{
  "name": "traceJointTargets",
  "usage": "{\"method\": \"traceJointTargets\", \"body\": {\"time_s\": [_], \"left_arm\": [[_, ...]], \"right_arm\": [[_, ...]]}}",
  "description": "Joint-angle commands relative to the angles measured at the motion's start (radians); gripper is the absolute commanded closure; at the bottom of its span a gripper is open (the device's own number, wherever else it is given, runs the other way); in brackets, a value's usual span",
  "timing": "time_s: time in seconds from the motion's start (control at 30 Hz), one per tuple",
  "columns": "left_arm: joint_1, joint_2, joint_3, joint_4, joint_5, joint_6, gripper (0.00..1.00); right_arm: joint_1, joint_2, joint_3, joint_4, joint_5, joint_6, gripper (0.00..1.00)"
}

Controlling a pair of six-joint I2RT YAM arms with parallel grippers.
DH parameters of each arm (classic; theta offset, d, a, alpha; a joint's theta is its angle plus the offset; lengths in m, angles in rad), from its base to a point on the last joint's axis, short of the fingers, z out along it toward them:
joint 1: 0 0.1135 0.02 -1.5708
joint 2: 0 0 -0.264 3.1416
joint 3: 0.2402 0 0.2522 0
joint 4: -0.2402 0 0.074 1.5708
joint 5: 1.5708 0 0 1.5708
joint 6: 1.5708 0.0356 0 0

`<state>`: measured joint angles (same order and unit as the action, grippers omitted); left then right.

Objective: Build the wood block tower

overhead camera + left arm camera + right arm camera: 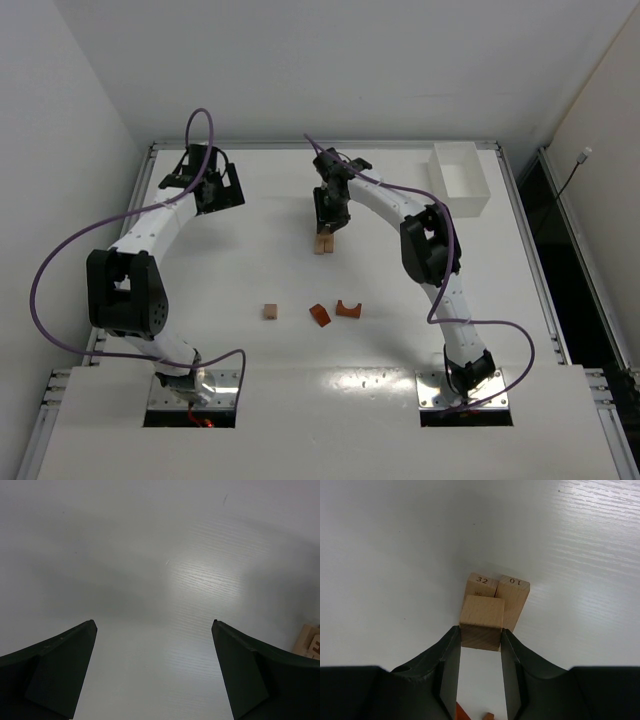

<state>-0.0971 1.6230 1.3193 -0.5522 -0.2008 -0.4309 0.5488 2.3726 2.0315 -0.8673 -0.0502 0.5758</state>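
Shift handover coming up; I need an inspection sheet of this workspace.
Surface: white table, nothing spilled.
Job's things: two tan wooden bars side by side, tan wooden cube held at them, contact unclear; loose tan cube, orange wooden wedge, orange wooden arch mid-table.
Clutter: white rectangular tray, far right.
Grippers: left gripper open over bare table; right gripper shut on the tan wooden cube.
Cables: purple cables looping along both arms.
Surroundings: white walls, metal rails along the table edges, thin black cable with a white tip by the right wall.

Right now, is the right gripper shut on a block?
Shut: the right gripper has its fingers pressed against both sides of the tan cube.
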Motion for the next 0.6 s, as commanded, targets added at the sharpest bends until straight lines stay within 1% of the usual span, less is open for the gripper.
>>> {"method": "traceJointTargets", "body": {"time_s": [0.0,0.07,0.13,0.2,0.23,0.3,0.33,0.4,0.43,0.57], "left_arm": [[0.002,0.0,0.04,0.018,0.008,-0.016,0.0],[0.002,0.0,0.04,0.018,0.017,-0.016,0.0],[0.002,0.009,0.04,0.018,0.017,-0.016,0.0],[0.002,0.009,0.04,0.018,0.017,-0.016,0.0],[0.002,0.009,0.04,0.018,0.017,-0.016,0.0],[0.002,0.009,0.04,0.018,0.017,-0.016,0.0],[0.002,0.009,0.04,0.018,0.017,-0.016,0.0],[0.002,0.018,0.04,0.018,0.017,-0.016,0.0],[0.002,0.018,0.04,0.018,0.017,-0.016,0.0],[0.002,0.018,0.04,0.018,0.017,-0.025,0.0]], "right_arm": [[-0.009,0.02,0.041,0.013,0.023,0.013,1.0],[-0.009,0.02,0.041,0.013,0.023,0.013,1.0],[-0.009,0.02,0.041,0.013,0.023,0.013,0.9],[-0.009,0.02,0.041,0.013,0.023,0.013,0.79],[-0.009,0.02,0.041,0.013,0.023,0.013,0.66],[-0.009,0.02,0.041,0.013,0.023,0.013,0.57],[-0.009,0.02,0.041,0.013,0.023,0.013,0.44],[-0.009,0.02,0.041,0.013,0.01,0.013,0.4],[-0.009,0.02,0.041,0.013,0.01,0.013,0.31],[-0.009,0.011,0.041,0.022,-0.013,-0.008,0.28]]}}
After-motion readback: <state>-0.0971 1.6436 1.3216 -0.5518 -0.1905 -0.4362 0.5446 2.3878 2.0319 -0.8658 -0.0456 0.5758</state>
